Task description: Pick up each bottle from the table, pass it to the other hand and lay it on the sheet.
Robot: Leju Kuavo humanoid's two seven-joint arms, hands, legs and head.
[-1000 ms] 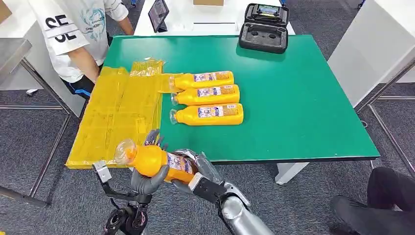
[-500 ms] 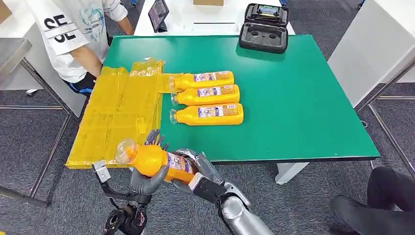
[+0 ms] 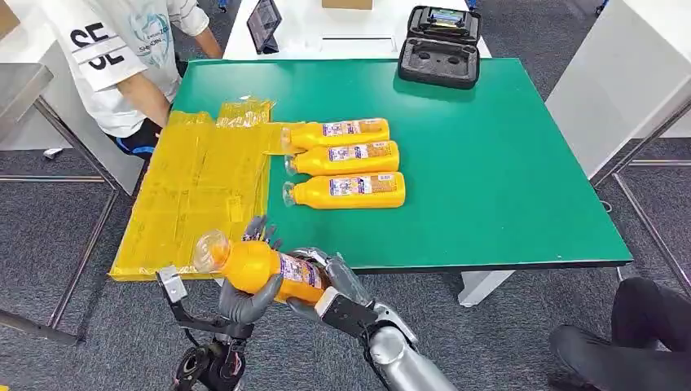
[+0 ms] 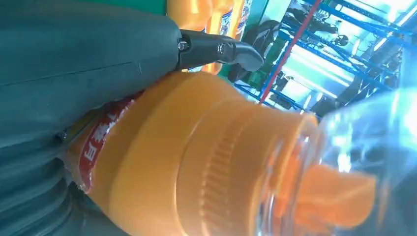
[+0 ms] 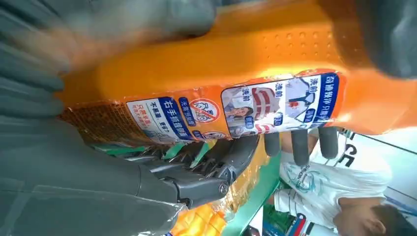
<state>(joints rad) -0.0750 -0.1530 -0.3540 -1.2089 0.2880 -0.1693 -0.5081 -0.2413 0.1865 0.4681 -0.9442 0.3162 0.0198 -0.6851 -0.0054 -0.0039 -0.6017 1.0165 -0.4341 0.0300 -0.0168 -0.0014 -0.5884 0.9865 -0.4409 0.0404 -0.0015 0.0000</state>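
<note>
An orange bottle [image 3: 254, 266] with a clear cap hangs in front of the table's near edge, its cap pointing left. My left hand [image 3: 243, 298] cups it from below near the neck, and my right hand [image 3: 332, 281] grips its base end. The left wrist view has the bottle's neck [image 4: 196, 162] close up against my left hand [image 4: 88, 64]. In the right wrist view the labelled bottle body [image 5: 236, 64] lies in my right hand [image 5: 74, 182]. Three more orange bottles [image 3: 349, 157] lie side by side on the green table [image 3: 505, 179]. The yellow sheet [image 3: 195, 187] covers the table's left part.
A person in a white shirt [image 3: 122, 57] stands at the table's far left corner, next to the sheet. A black case [image 3: 440, 49] sits at the far edge, a tablet [image 3: 263, 23] to its left. Another person's dark leg [image 3: 635, 334] is at lower right.
The bottle and my left hand have drifted very slightly to the right; both hands still hold it. The bottles on the table have not moved.
</note>
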